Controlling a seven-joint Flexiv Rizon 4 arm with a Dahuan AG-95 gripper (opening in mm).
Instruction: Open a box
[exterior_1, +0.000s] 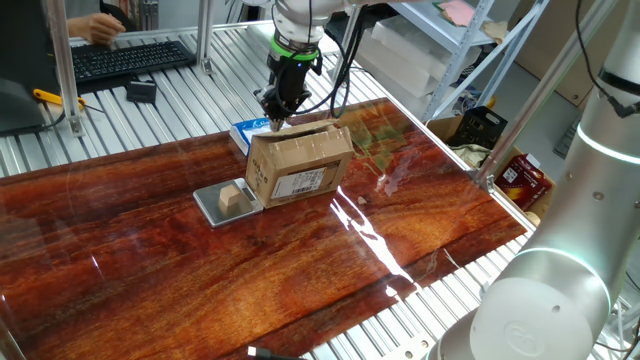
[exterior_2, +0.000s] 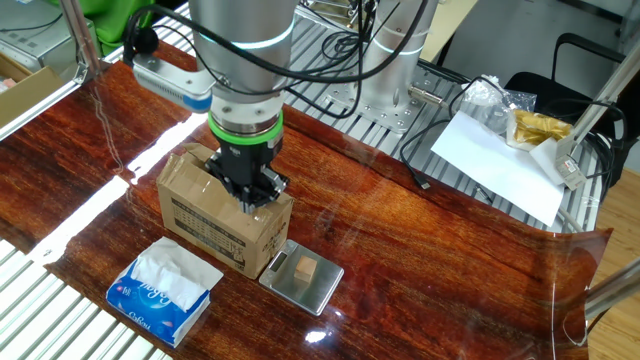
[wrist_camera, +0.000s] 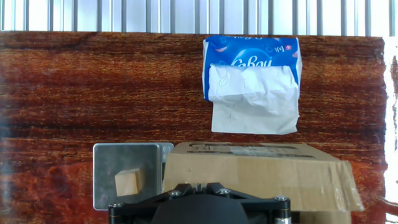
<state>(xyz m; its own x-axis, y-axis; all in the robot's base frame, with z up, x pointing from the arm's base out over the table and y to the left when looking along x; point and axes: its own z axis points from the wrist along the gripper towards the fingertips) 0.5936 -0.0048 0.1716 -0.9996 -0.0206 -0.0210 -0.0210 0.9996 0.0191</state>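
The gripper points straight down over the box, its fingers pressed together with nothing between them, tip right at the box's top edge on the side nearest the tissue packet. From the other fixed view the gripper sits low on the carton's top; whether it actually touches the cardboard I cannot tell.

The box stands in the middle of the glossy dark wooden table, a brown carton with a white barcode label on one side. In the hand view the box fills the lower part of the frame, tape across its top, flaps partly raised.

Around it things are tight. Just beside one end, a flat silver scale with a small wooden cube on it; the scale's edge is touching or nearly touching the carton. On the other side lies a blue-and-white tissue packet, white tissue spilling from its slot, near the box but apart from it. In the hand view the packet lies just beyond the carton.

Further off, a keyboard with someone's hand at it, and the robot's own grey lower arm looming at the table's corner. Cables trail behind the working arm.
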